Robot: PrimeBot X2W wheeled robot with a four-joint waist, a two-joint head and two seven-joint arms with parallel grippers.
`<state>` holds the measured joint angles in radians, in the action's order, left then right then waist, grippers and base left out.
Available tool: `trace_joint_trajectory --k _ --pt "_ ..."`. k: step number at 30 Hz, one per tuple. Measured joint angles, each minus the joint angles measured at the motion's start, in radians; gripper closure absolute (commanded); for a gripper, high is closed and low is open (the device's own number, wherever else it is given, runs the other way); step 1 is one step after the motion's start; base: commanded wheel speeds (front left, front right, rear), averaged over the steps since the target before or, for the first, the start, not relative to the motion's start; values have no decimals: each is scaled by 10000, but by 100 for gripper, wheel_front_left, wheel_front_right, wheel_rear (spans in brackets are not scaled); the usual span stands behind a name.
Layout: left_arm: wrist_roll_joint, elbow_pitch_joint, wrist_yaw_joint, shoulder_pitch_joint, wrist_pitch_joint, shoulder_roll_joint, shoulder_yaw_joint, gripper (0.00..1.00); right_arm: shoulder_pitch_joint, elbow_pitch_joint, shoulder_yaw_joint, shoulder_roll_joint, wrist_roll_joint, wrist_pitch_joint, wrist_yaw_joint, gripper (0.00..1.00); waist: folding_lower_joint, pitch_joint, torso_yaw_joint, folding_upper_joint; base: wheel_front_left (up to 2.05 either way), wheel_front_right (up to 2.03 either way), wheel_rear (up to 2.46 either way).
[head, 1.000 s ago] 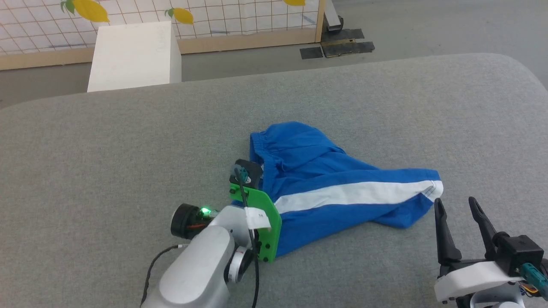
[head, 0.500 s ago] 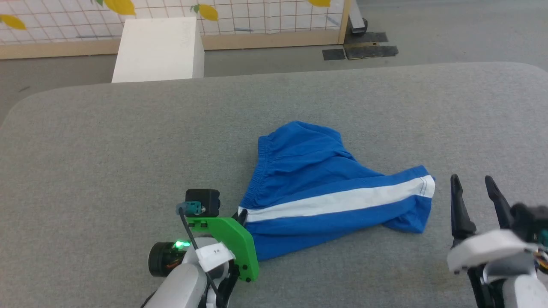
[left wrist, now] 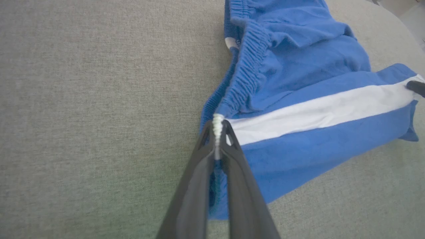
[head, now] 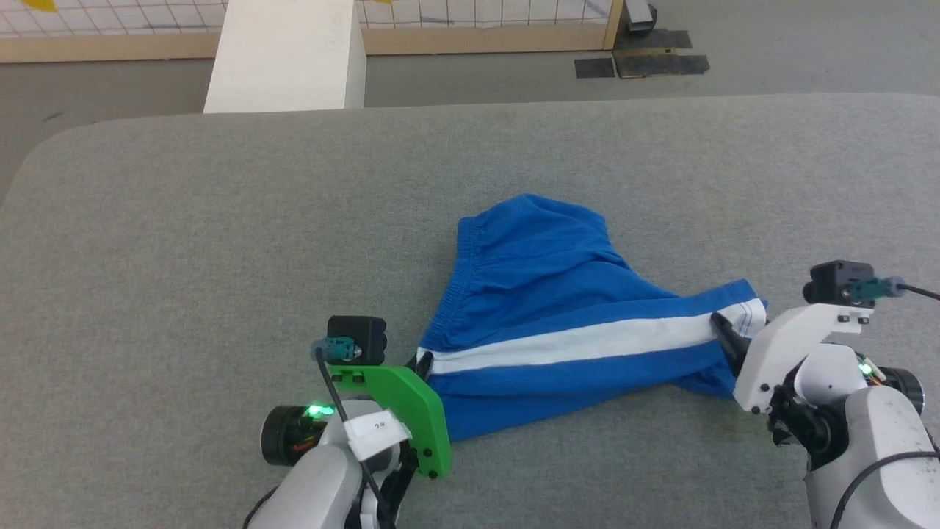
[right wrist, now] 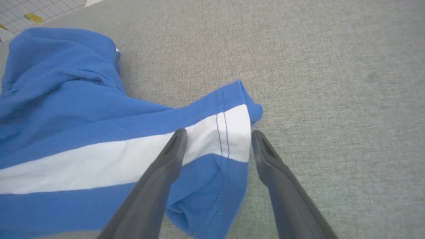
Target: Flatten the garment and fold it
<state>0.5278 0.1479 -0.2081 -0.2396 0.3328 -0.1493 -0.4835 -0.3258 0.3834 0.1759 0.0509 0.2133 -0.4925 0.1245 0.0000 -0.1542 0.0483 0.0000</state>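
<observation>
The garment [head: 558, 316], bright blue shorts with a white side stripe, lies crumpled on the grey padded table [head: 183, 220]. Its gathered waistband faces left and one leg hem points right. My left gripper [head: 422, 364] is shut on the waistband's near corner. The left wrist view shows my left gripper [left wrist: 217, 127] pinching the white stripe's end on the garment [left wrist: 298, 83]. My right gripper [head: 727, 342] is tipped down over the leg hem. In the right wrist view my right gripper [right wrist: 219, 134] stands open, its fingers either side of the white hem end of the garment [right wrist: 83, 126].
A white box [head: 286, 55] stands on the floor beyond the table's far edge. A wood-framed grid panel [head: 477, 37] and black floor mats [head: 639, 65] lie further back. Bare grey table surface stretches to the left and to the far side of the shorts.
The head camera has shifted. My left gripper drew the waistband corner nearer and leftward, stretching the stripe. My right gripper moved from beside the hem to straddle it, tipped downward.
</observation>
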Motion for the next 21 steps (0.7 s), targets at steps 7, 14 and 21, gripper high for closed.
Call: trace_joint_trajectory --k 7,14,21 --pt "2 29 2 -30 0 12 -71 100 -35 -314 -228 -4 -109 -560 0 100 0 -59 -43 0 0 0 0" --pt "19 65 0 -28 0 -6 -82 100 13 -627 -343 -4 -192 -349 0 100 0 59 -10 0 0 0 0" --pt "982 -213 516 -22 -387 194 383 100 176 -1087 -520 -2 -138 -309 0 100 0 245 42 0 0 0 0"
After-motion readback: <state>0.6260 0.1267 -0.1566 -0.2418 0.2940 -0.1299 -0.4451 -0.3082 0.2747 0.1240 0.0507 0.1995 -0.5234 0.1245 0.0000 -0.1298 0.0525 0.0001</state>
